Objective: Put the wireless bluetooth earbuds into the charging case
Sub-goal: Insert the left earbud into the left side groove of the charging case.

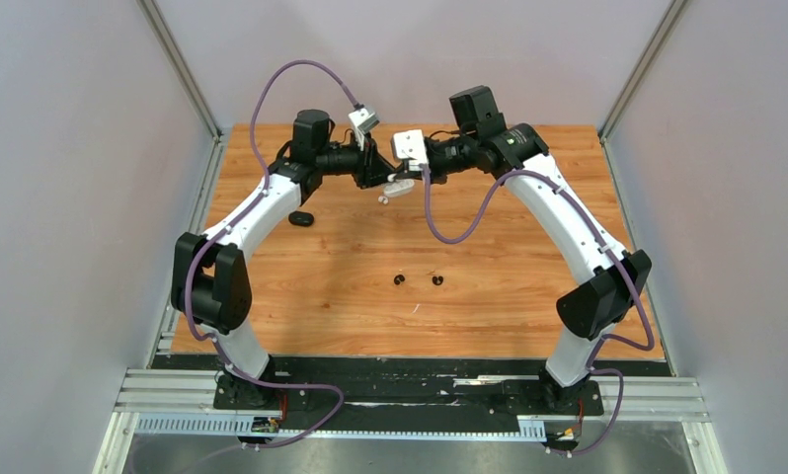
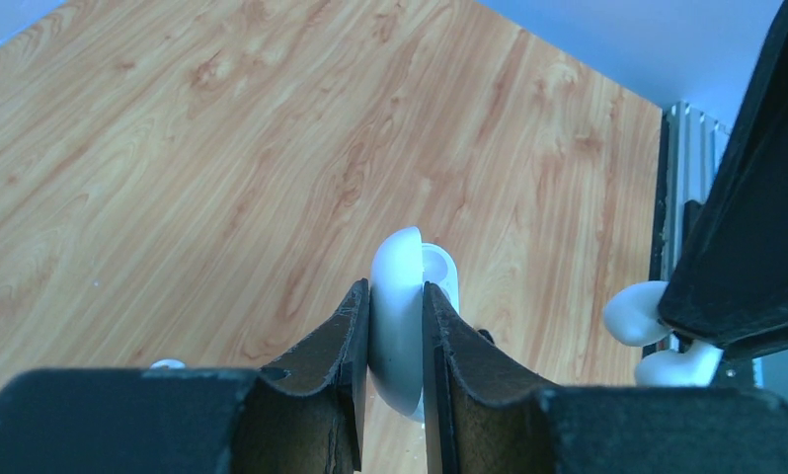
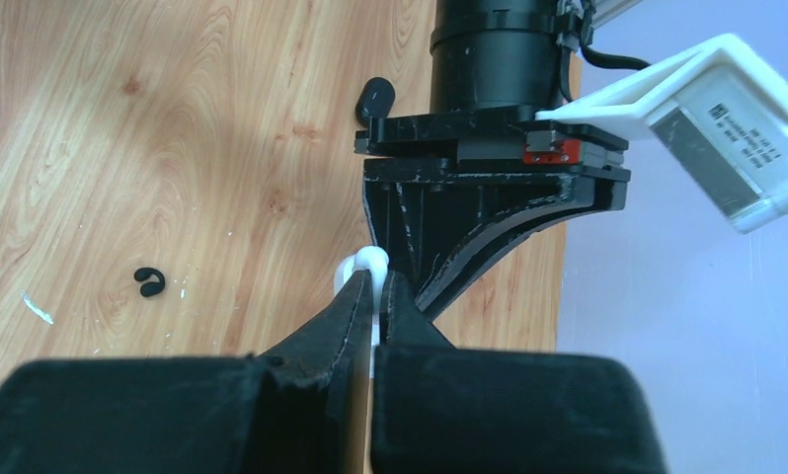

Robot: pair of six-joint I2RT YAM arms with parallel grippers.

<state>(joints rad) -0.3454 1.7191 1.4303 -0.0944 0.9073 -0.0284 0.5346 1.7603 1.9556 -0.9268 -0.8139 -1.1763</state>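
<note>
Nearest, a black earbud (image 1: pixel 399 279) and its twin (image 1: pixel 436 279) lie side by side on the wooden table (image 1: pixel 528 296), well apart from both arms. Farther back, a black case (image 1: pixel 300 218) sits beside the left arm. Beyond that, above the table, the left gripper (image 2: pixel 395 288) pinches a white case (image 2: pixel 397 341); just beside it, the right gripper (image 3: pixel 376 278) is clamped on a white earbud (image 3: pixel 372 260).

The lower and middle counter (image 1: pixel 509 296) lies open for a pass, broken only by a black earbud (image 1: pixel 399 279) and a second black earbud (image 1: pixel 436 279) just below centre. The upper centre is crowded. There the left jaws, clamped on a white case (image 2: pixel 398 316), and the right jaws, pinching a white earbud (image 2: pixel 635 318), nearly meet. A black case (image 1: pixel 300 218) lies at upper left beside the left arm (image 1: pixel 257 212). A purple cable (image 1: pixel 449 232) sags right of centre. Walls (image 1: pixel 74 197) close the left, right and back.
</note>
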